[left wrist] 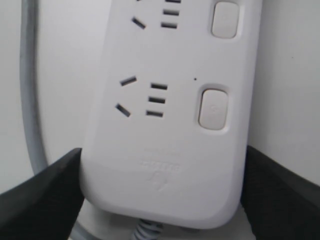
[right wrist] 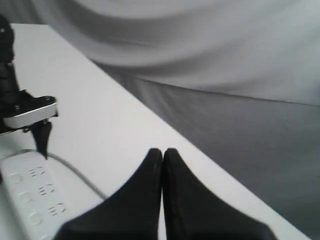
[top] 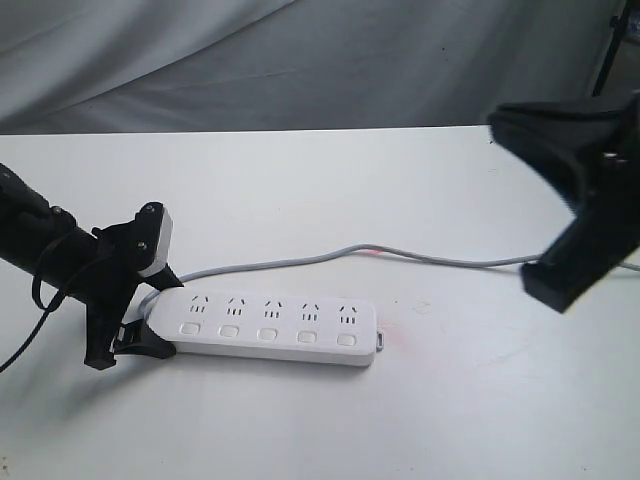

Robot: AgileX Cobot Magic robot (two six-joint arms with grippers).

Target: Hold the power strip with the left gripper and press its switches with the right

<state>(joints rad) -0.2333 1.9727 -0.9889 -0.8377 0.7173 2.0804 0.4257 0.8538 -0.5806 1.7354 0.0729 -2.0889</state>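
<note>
The white power strip (top: pixel 270 330) lies flat on the table, its five sockets facing up and its five square switches (top: pixel 267 333) in a row along the near side. My left gripper (top: pixel 158 312) is shut on the cord end of the strip. In the left wrist view the black fingers (left wrist: pixel 45 195) press both long sides of the power strip (left wrist: pixel 165 150), close to the first switch (left wrist: pixel 214 107). My right gripper (top: pixel 505 122) hangs high at the right, well away from the strip. In its own view the right gripper (right wrist: pixel 162 151) is shut on nothing.
The thin grey cord (top: pixel 350 250) loops from the strip's left end across the table to the right edge. A faint red glow shows at the strip's right end (top: pixel 385 335). Grey cloth (top: pixel 320 60) hangs behind the table's far edge.
</note>
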